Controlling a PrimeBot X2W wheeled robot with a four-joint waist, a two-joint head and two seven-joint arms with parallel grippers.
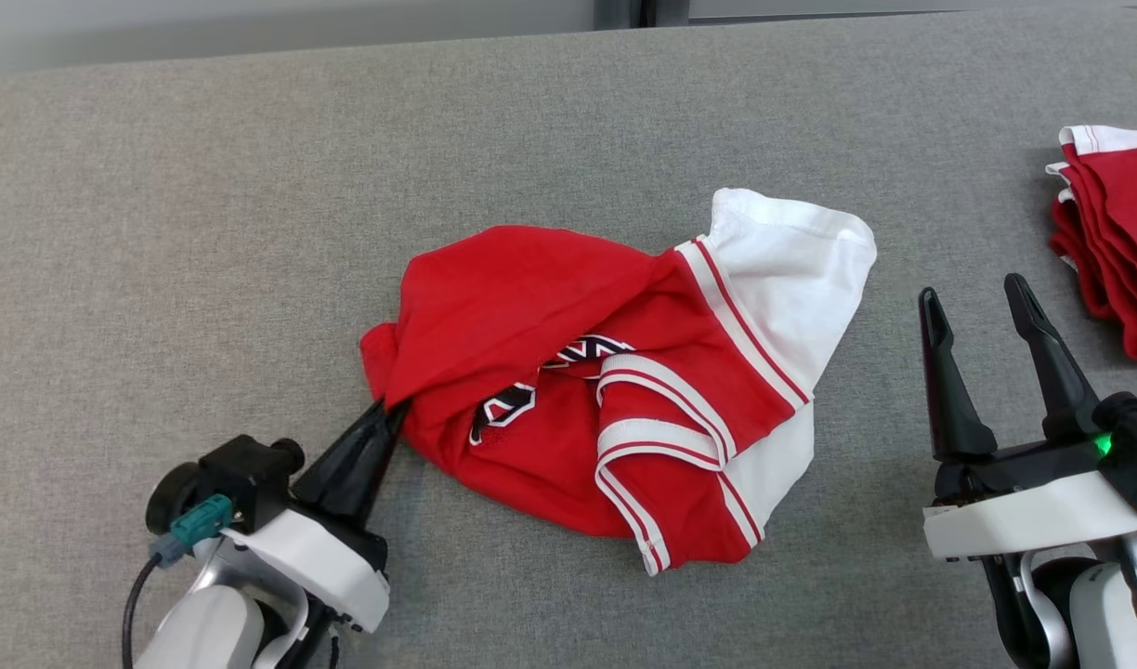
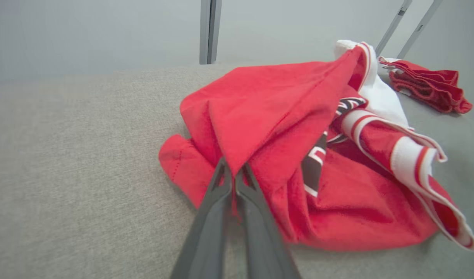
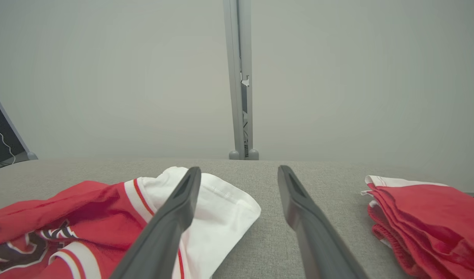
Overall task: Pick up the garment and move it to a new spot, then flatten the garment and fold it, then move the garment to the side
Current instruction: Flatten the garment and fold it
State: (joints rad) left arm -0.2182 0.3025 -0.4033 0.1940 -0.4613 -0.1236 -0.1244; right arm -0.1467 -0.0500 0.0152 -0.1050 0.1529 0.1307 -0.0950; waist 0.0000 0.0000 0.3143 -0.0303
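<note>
At the left edge of the jersey (image 1: 531, 465), pinching one thin fold (image 2: 237, 155) with left gripper (image 1: 392, 411), right gripper (image 1: 975, 295) spread idle: liable to slip free on lifting.

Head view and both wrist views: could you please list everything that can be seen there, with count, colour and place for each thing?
garment: one, red with white sleeves and striped trim, crumpled at the middle of the table.
folded pile: one, red with white edges, at the table's right edge, apart from the garment.
table: one, grey cloth cover, under both.
posts: at least two, grey metal, upright behind the table's far edge.
left hand: one, dark fingers, closed on the garment's left red edge.
right hand: one, dark fingers, open, holding nothing, between the garment and the folded pile.
</note>
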